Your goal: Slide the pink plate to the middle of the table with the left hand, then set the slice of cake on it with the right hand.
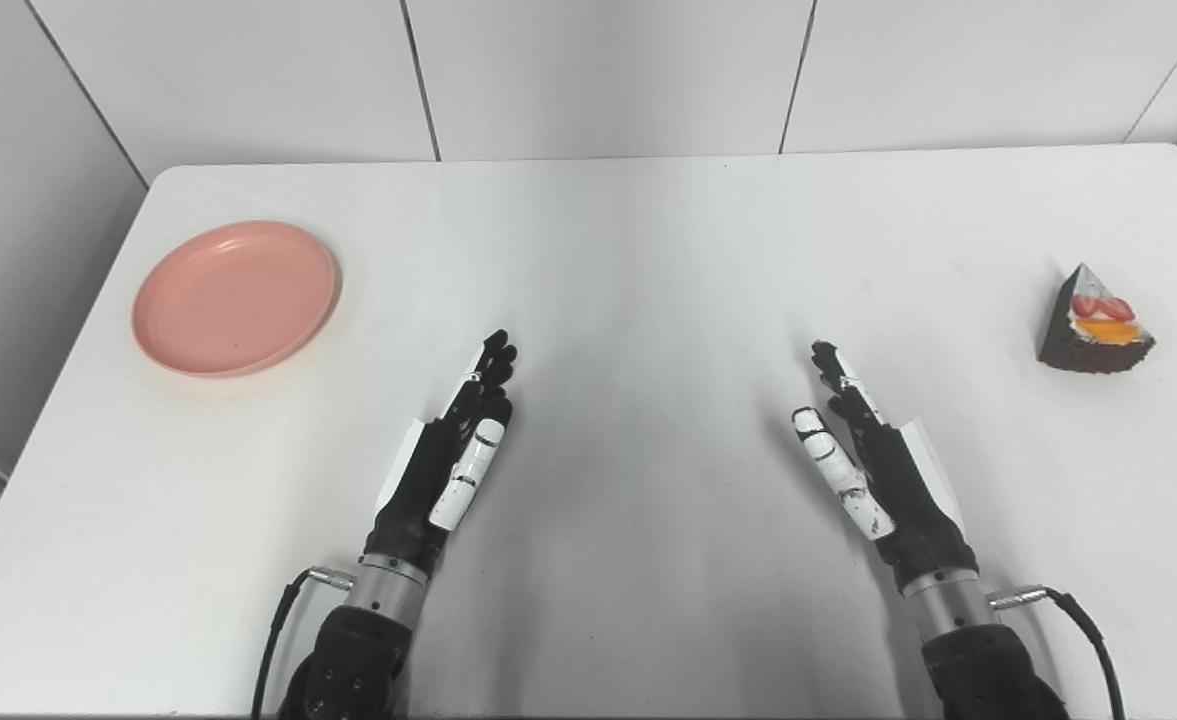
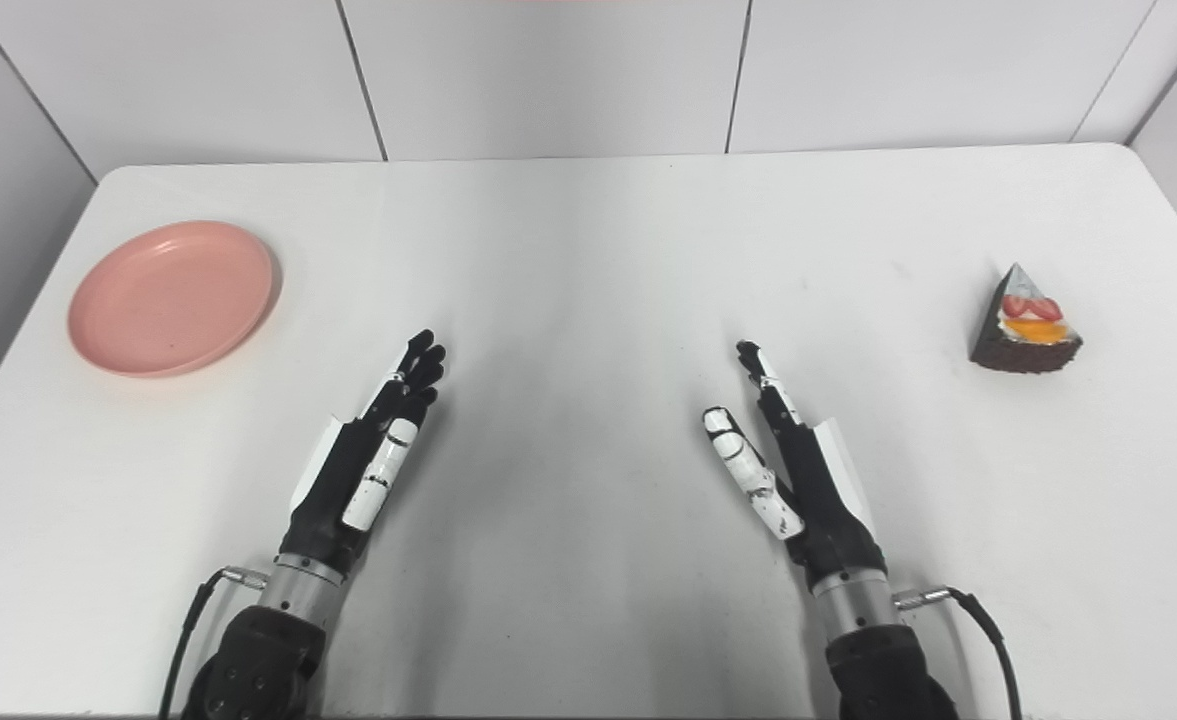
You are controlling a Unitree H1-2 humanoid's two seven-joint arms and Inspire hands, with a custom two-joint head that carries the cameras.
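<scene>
Low in the frame, the left hand (image 1: 453, 450) and the right hand (image 1: 868, 455) hover over the white worktop (image 1: 628, 260), each edge-on with fingers stretched out straight and holding nothing. Farther back, at the right edge, the slice of cake (image 1: 1093, 325) sits on the worktop, dark with red and orange fruit on top. At the upper left, the pink plate (image 1: 235, 298) lies flat near the worktop's left edge, with nothing on it, well apart from both hands.
</scene>
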